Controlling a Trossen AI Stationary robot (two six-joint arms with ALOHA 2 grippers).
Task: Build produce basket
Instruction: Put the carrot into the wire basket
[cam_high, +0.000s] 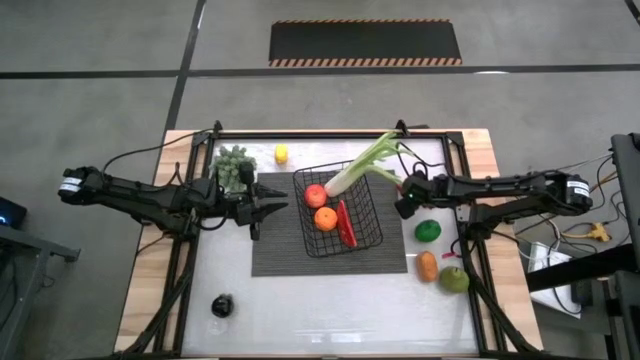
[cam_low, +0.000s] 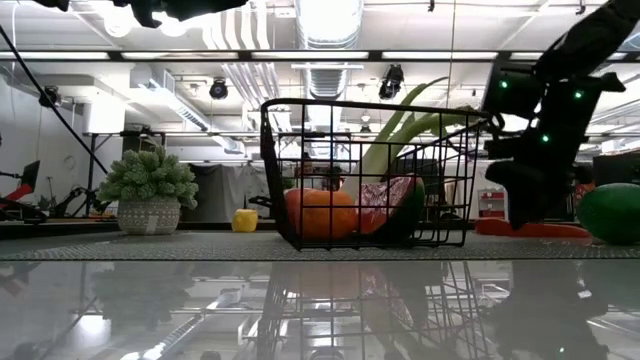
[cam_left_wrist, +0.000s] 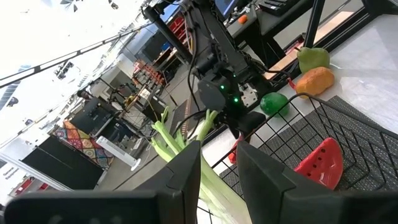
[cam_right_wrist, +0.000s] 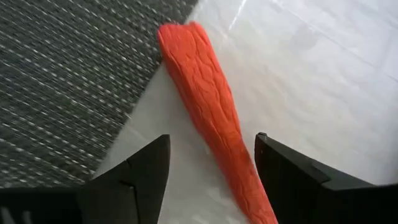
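Note:
The black wire basket (cam_high: 335, 215) stands on a dark ribbed mat (cam_high: 280, 255). In it lie a red round piece (cam_high: 316, 195), an orange one (cam_high: 325, 218) and a red slice (cam_high: 346, 224). A leek (cam_high: 365, 165) leans over its far right rim. My right gripper (cam_right_wrist: 211, 168) is open and slants down just right of the basket. Its fingers stand on either side of a long red-orange piece (cam_right_wrist: 208, 106) that lies on the table at the mat's edge, also seen in the low view (cam_low: 520, 228). My left gripper (cam_high: 272, 209) hovers level to the left of the basket, its fingers a little apart and empty.
A green round piece (cam_high: 427, 230), an orange piece (cam_high: 427, 266) and a green pear (cam_high: 455, 280) lie to the right of the mat. A yellow piece (cam_high: 281, 154) and a potted plant (cam_high: 235, 170) stand at the far left, and a dark piece (cam_high: 221, 306) lies near left.

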